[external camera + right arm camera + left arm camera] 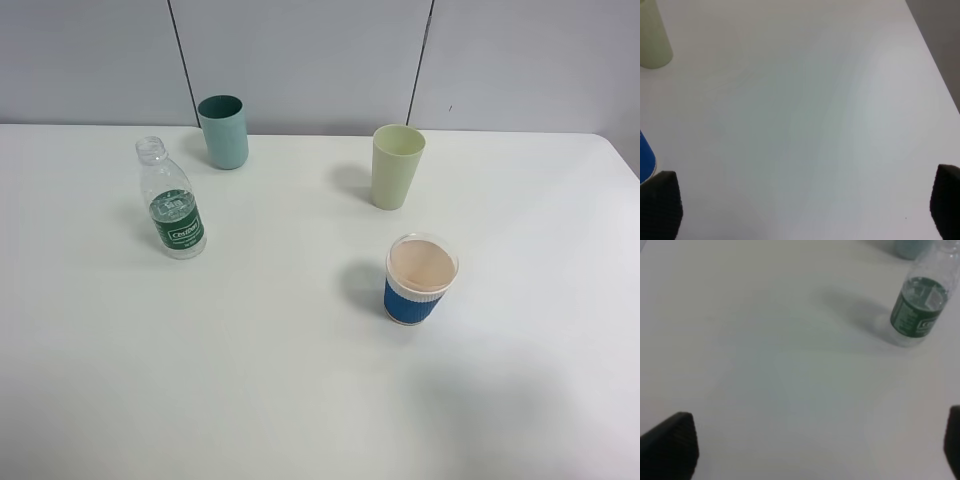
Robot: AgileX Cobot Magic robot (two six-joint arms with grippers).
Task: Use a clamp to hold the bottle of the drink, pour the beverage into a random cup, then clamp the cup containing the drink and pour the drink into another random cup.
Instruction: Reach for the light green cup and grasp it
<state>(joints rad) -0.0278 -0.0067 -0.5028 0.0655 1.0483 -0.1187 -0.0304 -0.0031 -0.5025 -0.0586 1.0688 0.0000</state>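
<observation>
Small clear plastic bottle, uncapped, upright on the wide white table, untouched
The bottle has a ribbed neck and a dark green label with white lettering, and clear liquid reaches about the label's top; it stands on the table's left side. The dark teal tapered cup stands behind it, near but apart. Well to the right, the tall pale yellow-green plastic cup stands upright, and the short paper cup with a ribbed blue sleeve, white rim and beige inside sits just in front of it, not touching. The left gripper hangs over bare tabletop, which is all that lies between it and the bottle; its black fingers are spread fully and grip nothing. The right gripper is likewise spread wide and empty, with the paper cup's blue side just beside one finger
</observation>
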